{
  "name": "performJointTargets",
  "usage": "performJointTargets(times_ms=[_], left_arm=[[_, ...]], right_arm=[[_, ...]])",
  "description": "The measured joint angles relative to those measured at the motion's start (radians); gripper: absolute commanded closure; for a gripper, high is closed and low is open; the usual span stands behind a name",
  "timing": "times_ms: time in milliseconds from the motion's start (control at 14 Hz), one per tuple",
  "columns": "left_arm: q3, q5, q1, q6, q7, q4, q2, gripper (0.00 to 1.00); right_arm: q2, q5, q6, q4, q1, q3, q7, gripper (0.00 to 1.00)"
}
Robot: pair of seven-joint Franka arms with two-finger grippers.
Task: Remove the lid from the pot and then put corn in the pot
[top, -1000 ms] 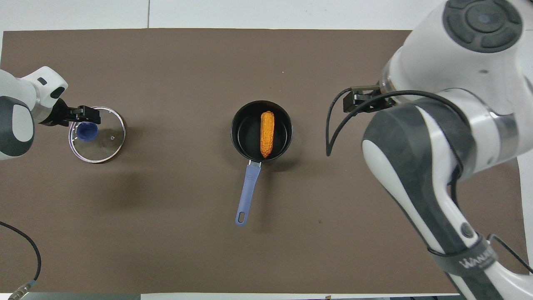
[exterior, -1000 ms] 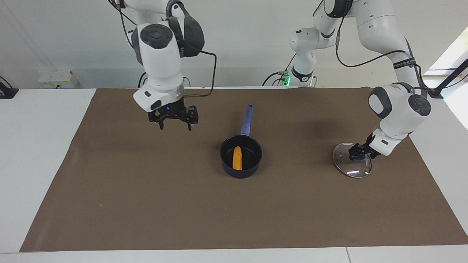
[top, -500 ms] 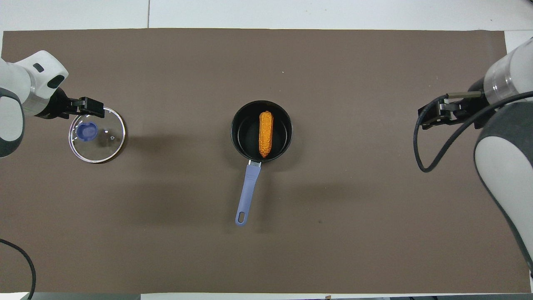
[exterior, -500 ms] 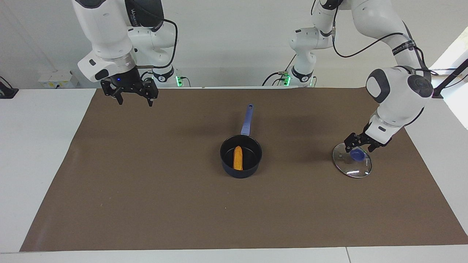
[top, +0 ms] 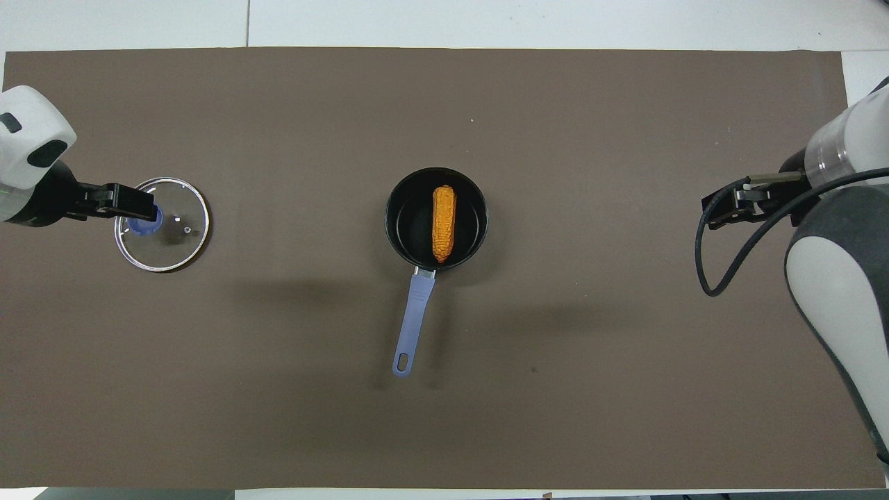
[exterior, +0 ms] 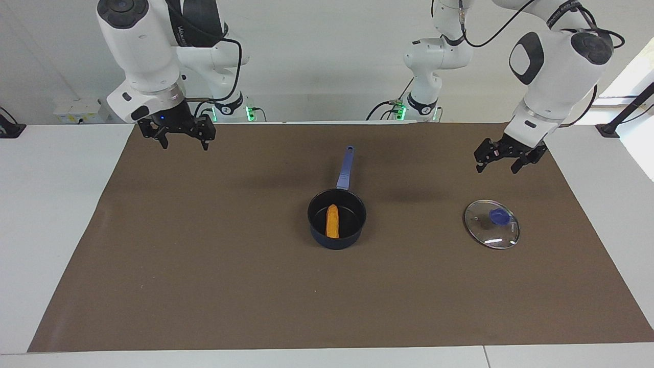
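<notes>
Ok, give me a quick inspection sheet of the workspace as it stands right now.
Surface: brown mat on a white table.
Pot: mid-mat, uncovered, handle toward the robots.
Corn: lying inside the pot.
Lid: flat on the mat toward the left arm's end, knob up.
Clutter: nothing seen.
Left gripper: open, empty, raised above the mat near the lid.
Right gripper: open, empty, raised over the mat's right side.
Cables: black cable looped off the right arm.
Surroundings: white wall, socket box.

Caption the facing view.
Corn in the pot, lid on the mat, both hands raised.
</notes>
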Motion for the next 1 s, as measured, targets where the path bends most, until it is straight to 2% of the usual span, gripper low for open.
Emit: performJointTargets(times_ms=[286, 429, 714, 1000], left_arm=[[-0.004, 0.000, -0.003, -0.077, -0.016, -0.010, -0.033, 0.00], [-0.002, 0.000, -0.012, -0.079, -0.020, 0.008, -0.029, 0.00], [-0.002, 0.013, -0.026, -0.122, -0.048, 0.113, 0.004, 0.00], [-0.003, 0.013, -0.029, -0.158, -0.051, 0.101, 0.006, 0.00]], right_arm=[[-0.010, 0.000, 0.029, -0.019, -0.046, -0.001, -0.060, 0.00], [-0.012, 0.001, 0.029, -0.019, -0.046, 0.001, -0.060, 0.00], [-0.014, 0.008, 0.020, -0.015, -0.046, 0.002, -0.060, 0.00], [-0.018, 0.008, -0.006, -0.014, -0.046, 0.000, -0.075, 0.00]])
